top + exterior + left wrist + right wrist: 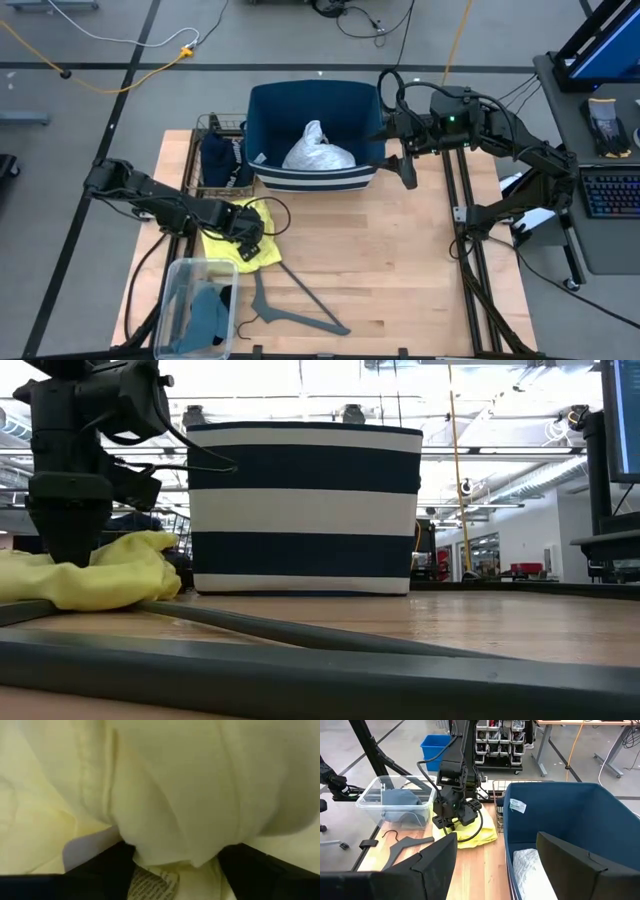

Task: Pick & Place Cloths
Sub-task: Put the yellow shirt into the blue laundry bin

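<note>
On table's left, left gripper [248, 232] pressed down into yellow cloth [243, 250], fingers spread around fold. Right gripper [405, 168] spread, hovering beside bin [312, 135], white cloth [318, 150] inside.

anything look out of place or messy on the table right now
Nothing is spilled or damaged. The yellow cloth lies crumpled, not flat, under the left hand, and the grey hanger lies loose on the wood beside it. The white cloth is in the striped bin.
</note>
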You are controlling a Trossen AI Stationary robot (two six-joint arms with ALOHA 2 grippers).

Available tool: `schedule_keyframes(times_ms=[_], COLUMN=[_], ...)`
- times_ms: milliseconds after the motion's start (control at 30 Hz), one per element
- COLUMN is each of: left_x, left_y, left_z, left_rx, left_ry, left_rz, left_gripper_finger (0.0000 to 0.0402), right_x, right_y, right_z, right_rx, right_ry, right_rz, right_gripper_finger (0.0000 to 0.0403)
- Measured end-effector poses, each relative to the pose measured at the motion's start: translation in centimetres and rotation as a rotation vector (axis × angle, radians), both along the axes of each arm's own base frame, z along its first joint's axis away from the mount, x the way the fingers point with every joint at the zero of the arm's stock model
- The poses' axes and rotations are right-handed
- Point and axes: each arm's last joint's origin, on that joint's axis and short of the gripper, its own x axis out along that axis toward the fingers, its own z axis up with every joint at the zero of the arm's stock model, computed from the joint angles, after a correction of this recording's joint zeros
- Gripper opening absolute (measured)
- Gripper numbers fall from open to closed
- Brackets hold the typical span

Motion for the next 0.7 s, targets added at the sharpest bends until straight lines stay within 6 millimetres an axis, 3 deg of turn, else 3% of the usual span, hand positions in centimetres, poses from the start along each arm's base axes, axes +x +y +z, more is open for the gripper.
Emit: schedule_keyframes(times_ms=[433,600,700], left_x=[0.32,0.39,0.35], left_y=[0.06,0.09,0.10], left_z=[-0.10,-0.11,-0.12], left_rx=[0.050,0.063,0.064], left_ry=[-0.042,-0.051,-0.052], left_rz=[-0.028,-0.022,-0.018], left_gripper_finger=[0.0100,0.0052,0.0044], right_x=[0.01,0.00,0.01], right_y=[0.00,0.00,0.00], right_z=[-0.01,-0.01,-0.01], right_rx=[0.025,0.025,0.025], right_ry=[0.000,0.000,0.000], right_rz=[-0.009,-0.009,-0.009], right_gripper_finger=[0.0267,0.0267,0.0267])
